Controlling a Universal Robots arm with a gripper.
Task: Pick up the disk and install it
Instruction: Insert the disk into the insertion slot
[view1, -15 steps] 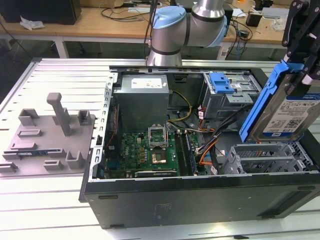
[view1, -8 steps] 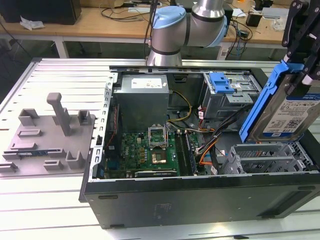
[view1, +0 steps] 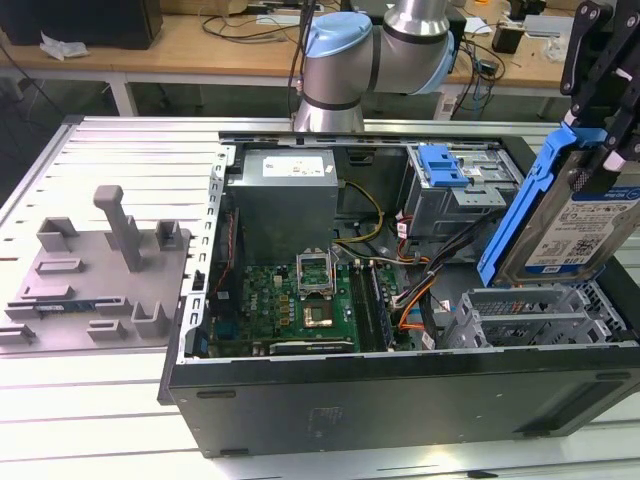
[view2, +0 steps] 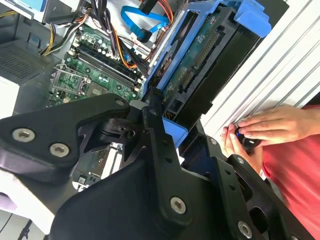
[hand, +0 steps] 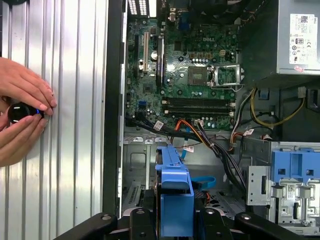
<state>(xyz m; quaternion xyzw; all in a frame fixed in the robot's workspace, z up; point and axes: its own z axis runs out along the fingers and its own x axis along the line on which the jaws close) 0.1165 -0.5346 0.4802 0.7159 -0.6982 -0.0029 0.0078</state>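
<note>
The black jaws, nearest both wrist cameras, are pinching the disk by its blue frame, one on each side. The open computer case lies on the slatted metal surface. The disk hangs tilted over the case's corner on the exterior view's right, just above an empty grey drive cage. I cannot tell whether it touches the cage.

The step in hand looks like bringing the disk to that cage. To do it well, I would square the tilted frame to the cage opening before any push, grip firmly so the frame cannot twist, and avoid the orange and black cables beside the cage. A person's hands rest on the surface beside the case, well apart from the jaws.

The disk is a flat silver slab with a white-and-blue label and bright blue plastic along its edges. In the second wrist view its underside shows what looks like a green board.
</note>
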